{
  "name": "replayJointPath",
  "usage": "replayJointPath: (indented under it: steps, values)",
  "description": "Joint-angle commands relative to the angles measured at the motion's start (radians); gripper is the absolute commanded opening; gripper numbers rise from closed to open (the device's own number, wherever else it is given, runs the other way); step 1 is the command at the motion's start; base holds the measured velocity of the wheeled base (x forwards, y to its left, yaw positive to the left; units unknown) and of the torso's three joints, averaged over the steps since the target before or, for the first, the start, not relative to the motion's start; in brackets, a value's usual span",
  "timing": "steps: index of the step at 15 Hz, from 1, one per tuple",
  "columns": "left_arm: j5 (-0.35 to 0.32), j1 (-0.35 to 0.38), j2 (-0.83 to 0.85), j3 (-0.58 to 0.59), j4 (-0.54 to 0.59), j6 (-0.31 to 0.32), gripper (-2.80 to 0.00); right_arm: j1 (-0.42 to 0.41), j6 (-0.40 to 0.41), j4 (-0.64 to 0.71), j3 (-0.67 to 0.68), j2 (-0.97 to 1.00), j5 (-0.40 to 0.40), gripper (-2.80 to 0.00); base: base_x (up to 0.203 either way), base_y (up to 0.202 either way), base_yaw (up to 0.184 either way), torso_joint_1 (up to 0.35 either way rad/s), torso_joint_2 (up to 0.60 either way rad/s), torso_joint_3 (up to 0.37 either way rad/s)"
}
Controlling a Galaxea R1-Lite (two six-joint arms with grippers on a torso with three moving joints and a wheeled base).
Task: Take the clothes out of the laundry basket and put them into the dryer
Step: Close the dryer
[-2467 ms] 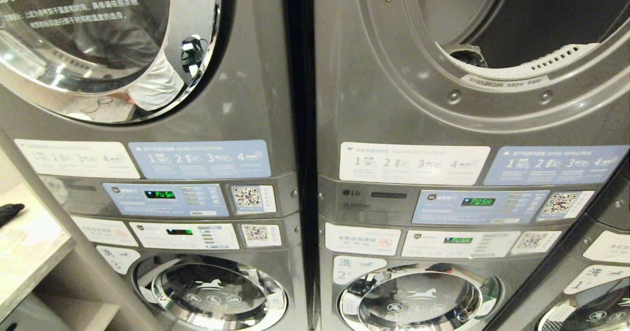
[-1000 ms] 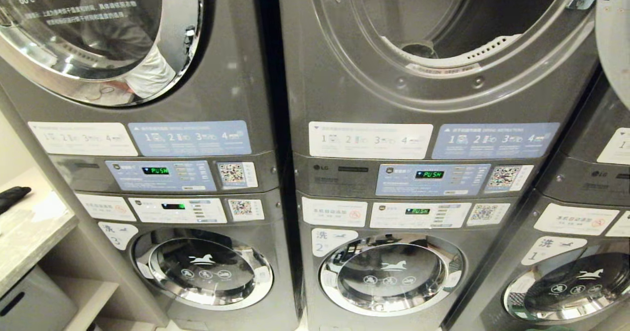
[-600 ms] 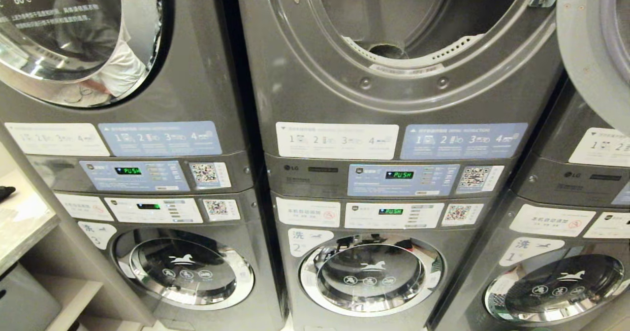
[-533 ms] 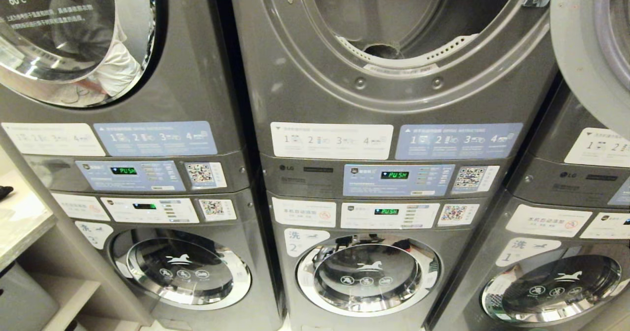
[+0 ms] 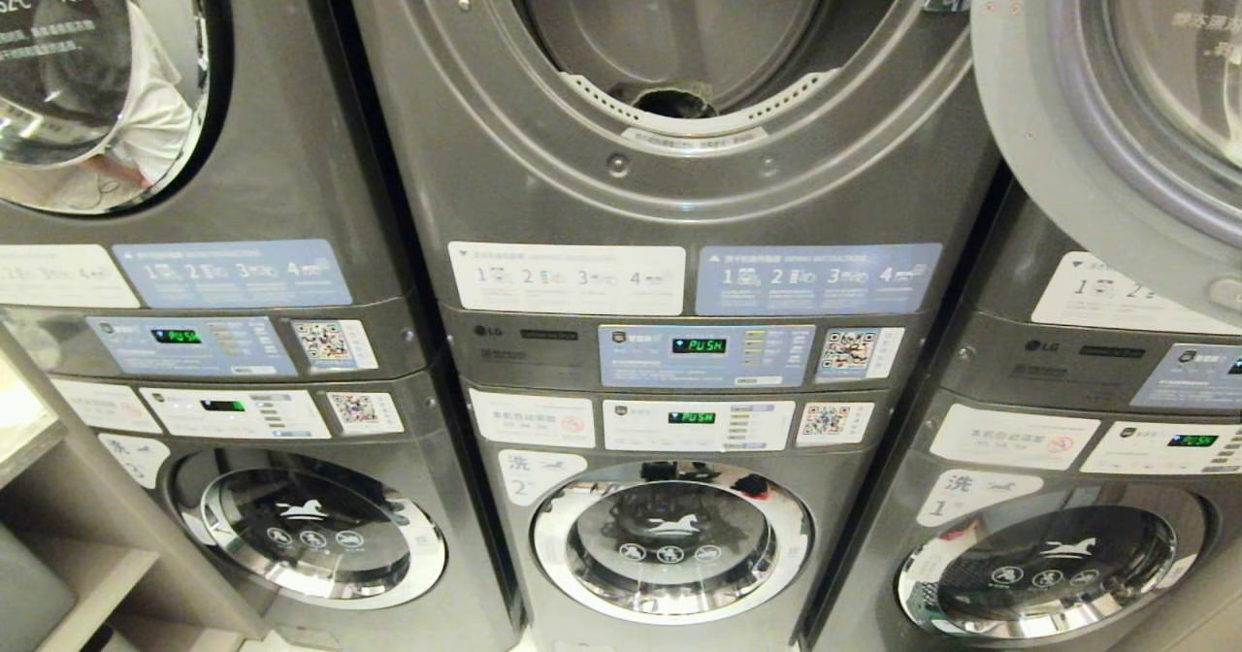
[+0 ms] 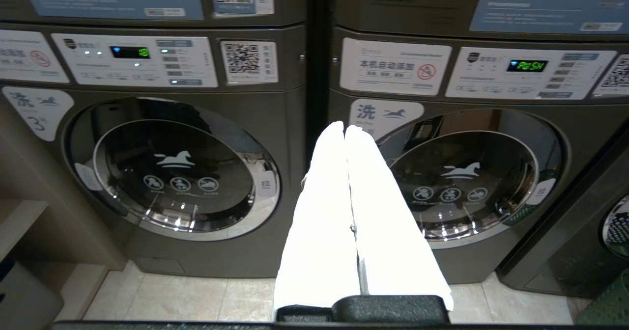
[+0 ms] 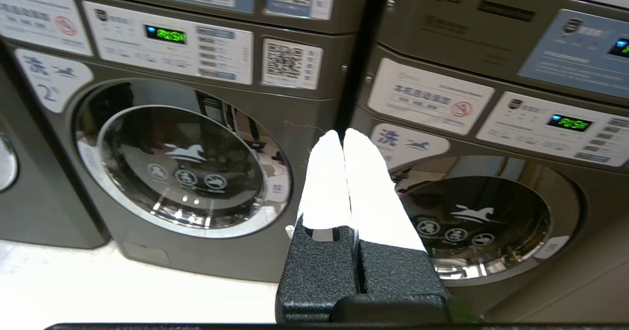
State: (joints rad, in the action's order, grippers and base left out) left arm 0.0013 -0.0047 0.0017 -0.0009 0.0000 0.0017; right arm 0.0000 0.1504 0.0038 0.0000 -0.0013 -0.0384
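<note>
The dryer (image 5: 679, 41) is the upper machine of the middle stack. Its grey door (image 5: 1116, 99) hangs swung out to the right, and the drum behind the opening looks dark, with a dark item, maybe clothing, at the bottom by the rim. Neither arm shows in the head view. My left gripper (image 6: 344, 128) is shut, its white fingers pressed together on nothing, pointing at the gap between two lower washers. My right gripper (image 7: 342, 132) is shut and holds nothing, aimed at the seam between two washers. A green mesh corner (image 6: 604, 303), maybe the laundry basket, sits on the floor by the left wrist view's edge. No other clothes are in view.
Three grey stacks stand side by side, each with a chrome-ringed washer door (image 5: 670, 540) below. A pale shelf unit (image 5: 39, 497) stands at the left. Light floor tiles (image 6: 196, 295) run along the machines' bases. A person's reflection shows in the left dryer's door (image 5: 146, 118).
The whole head view has shifted: the machines slid left and look smaller, bringing the open dryer to the middle and its swung-out door into view at the right. That is camera motion.
</note>
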Motion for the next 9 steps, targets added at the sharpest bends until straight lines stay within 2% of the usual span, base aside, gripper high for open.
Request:
replayJointPath:
  steps: [1, 9]
  values:
    - [0.000, 0.000, 0.000, -0.001, 0.000, 0.000, -2.80, 0.000, 0.003, -0.001, 0.000, 0.001, 0.000, -2.80, 0.000, -0.194, 0.003, 0.002, 0.01, -0.001]
    - [0.000, 0.000, 0.000, 0.001, 0.000, 0.000, -2.80, 0.000, 0.008, -0.002, 0.000, 0.001, -0.005, -2.80, 0.000, -0.197, 0.001, 0.002, 0.00, 0.002]
